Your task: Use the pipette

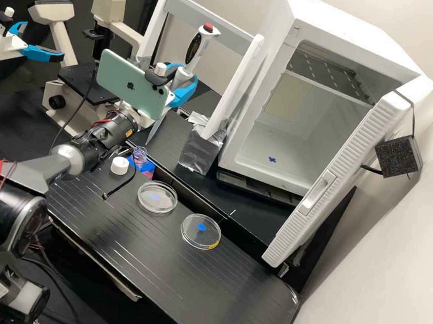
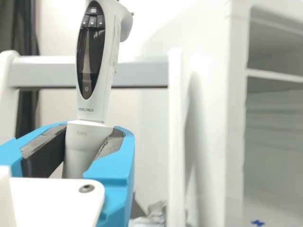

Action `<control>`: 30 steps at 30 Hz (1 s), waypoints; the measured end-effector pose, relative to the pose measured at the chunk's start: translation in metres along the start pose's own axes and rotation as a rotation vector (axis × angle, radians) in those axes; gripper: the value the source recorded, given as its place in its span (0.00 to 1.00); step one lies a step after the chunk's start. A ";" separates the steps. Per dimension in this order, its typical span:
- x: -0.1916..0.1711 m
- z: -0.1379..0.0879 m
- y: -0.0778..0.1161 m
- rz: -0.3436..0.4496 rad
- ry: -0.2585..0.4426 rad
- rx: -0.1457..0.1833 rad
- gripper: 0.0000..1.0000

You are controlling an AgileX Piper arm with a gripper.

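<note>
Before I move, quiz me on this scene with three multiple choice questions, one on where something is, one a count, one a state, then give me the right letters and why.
1. Where is the pipette?
A. In a glass jar
B. In the pincer
C. In a person's hand

2. How many clear round dishes are on the bench?
A. Two
B. Four
C. Five

3. How is the door of the white cabinet?
A. Fully shut
B. Taped closed
C. Open

1: B, the wrist view shows the blue fingers on either side of its lower body.
2: A, one dish lies beside another dish, apart.
3: C, the door stands out from the cabinet and the inside is in plain sight.
</note>
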 end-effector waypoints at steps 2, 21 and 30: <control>-0.002 -0.001 -0.004 -0.015 0.005 0.000 0.00; 0.001 0.001 -0.013 0.017 0.026 -0.056 0.00; 0.002 0.002 -0.015 0.015 0.024 -0.058 0.00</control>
